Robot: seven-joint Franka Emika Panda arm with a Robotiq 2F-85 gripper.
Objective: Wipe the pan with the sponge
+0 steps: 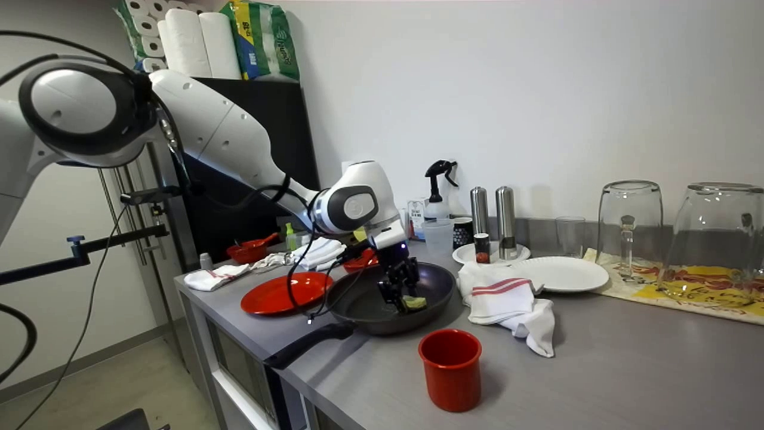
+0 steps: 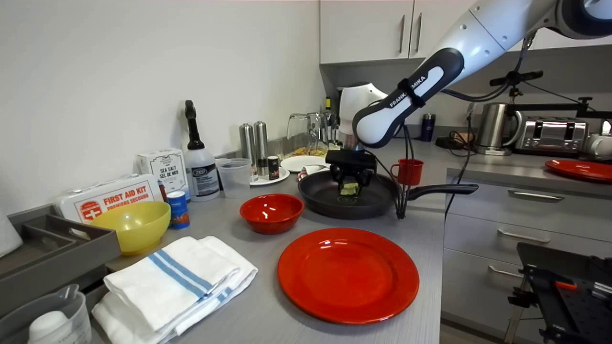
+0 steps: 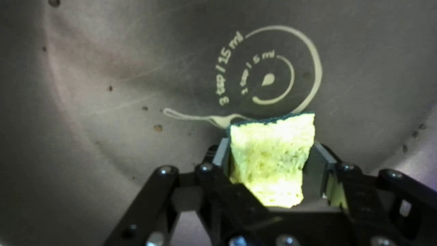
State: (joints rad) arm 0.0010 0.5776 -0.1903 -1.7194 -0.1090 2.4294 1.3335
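The black pan (image 1: 364, 298) rests on the counter, and its long handle (image 1: 310, 343) reaches out over the front edge. In an exterior view the pan (image 2: 330, 203) lies beyond the red plate. My gripper (image 3: 273, 150) points down into the pan and is shut on the sponge (image 3: 266, 167), a yellow-green block with a dark scouring layer along its far edge. Exterior views also show the sponge (image 2: 349, 189) low in the pan, at or just above the floor; exact contact cannot be told. In the wrist view, dark crumbs and printed measuring rings mark the pan floor (image 3: 184, 82).
A red mug (image 1: 450, 373) stands close to the pan, near the counter's front edge. Around the pan lie a white cloth with red stripes (image 1: 507, 298), a red plate (image 2: 348, 274) and a red bowl (image 2: 271, 213). Arm cables (image 2: 404, 191) hang down by the pan rim.
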